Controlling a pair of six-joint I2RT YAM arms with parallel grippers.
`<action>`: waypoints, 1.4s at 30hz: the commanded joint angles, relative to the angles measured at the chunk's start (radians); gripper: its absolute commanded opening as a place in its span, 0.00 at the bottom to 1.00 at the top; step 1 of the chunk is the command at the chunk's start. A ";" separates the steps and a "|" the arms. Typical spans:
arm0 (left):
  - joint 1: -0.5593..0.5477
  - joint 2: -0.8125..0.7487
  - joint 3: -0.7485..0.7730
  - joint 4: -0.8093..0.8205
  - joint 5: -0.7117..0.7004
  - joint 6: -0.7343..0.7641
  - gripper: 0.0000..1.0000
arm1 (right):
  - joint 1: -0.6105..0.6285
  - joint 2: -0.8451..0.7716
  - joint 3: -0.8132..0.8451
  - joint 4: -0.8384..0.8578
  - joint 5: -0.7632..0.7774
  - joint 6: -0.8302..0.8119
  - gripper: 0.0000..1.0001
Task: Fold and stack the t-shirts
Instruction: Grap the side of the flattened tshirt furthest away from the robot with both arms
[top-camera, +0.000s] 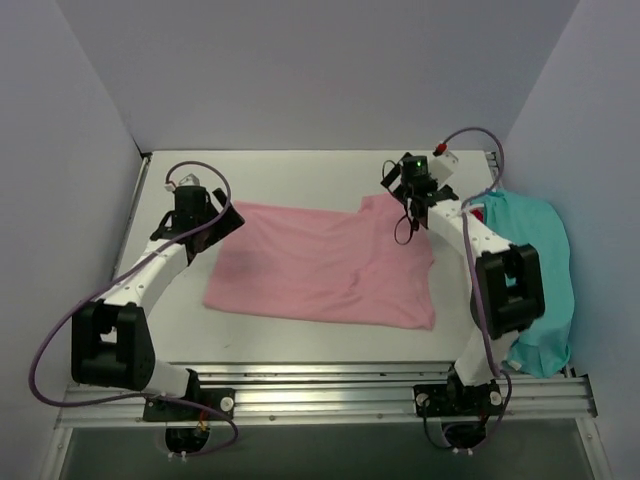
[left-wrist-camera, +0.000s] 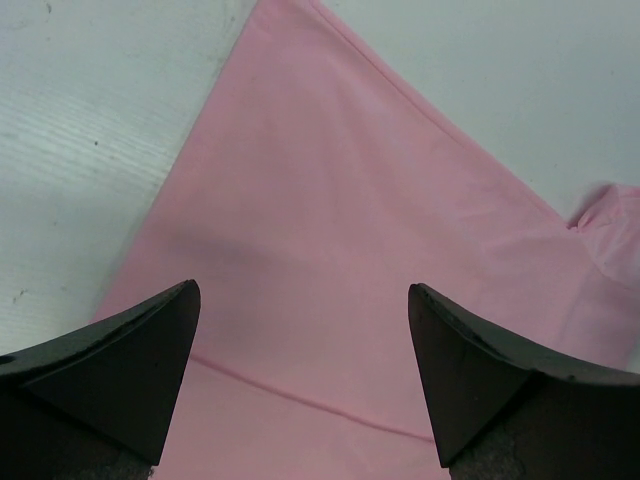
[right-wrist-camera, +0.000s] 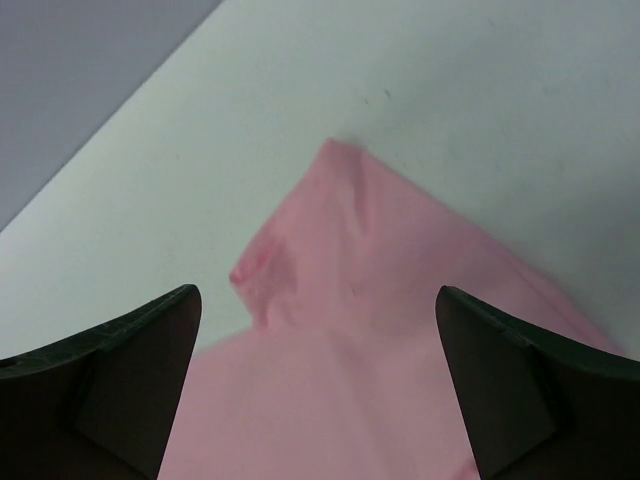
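The pink t-shirt (top-camera: 320, 265) lies spread flat in the middle of the table (top-camera: 300, 175), a wide slab of soft cloth with a few shallow creases and one sleeve poking out at its far right corner. My left gripper (left-wrist-camera: 302, 290) hangs over its far left corner, jaws spread wide, nothing between them. My right gripper (right-wrist-camera: 318, 291) hangs over that sleeve, jaws equally wide apart and empty. A teal t-shirt (top-camera: 535, 270) sits bunched at the table's right edge, beside my right arm.
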 joint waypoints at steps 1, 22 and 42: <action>0.018 0.054 0.073 0.153 0.049 0.046 0.94 | -0.039 0.230 0.250 0.041 0.042 -0.136 1.00; 0.145 0.283 0.086 0.311 0.200 0.081 0.95 | -0.099 0.649 0.493 0.039 0.021 -0.135 0.96; 0.152 0.370 0.157 0.303 0.175 0.080 0.95 | -0.075 0.679 0.470 0.055 -0.016 -0.119 0.02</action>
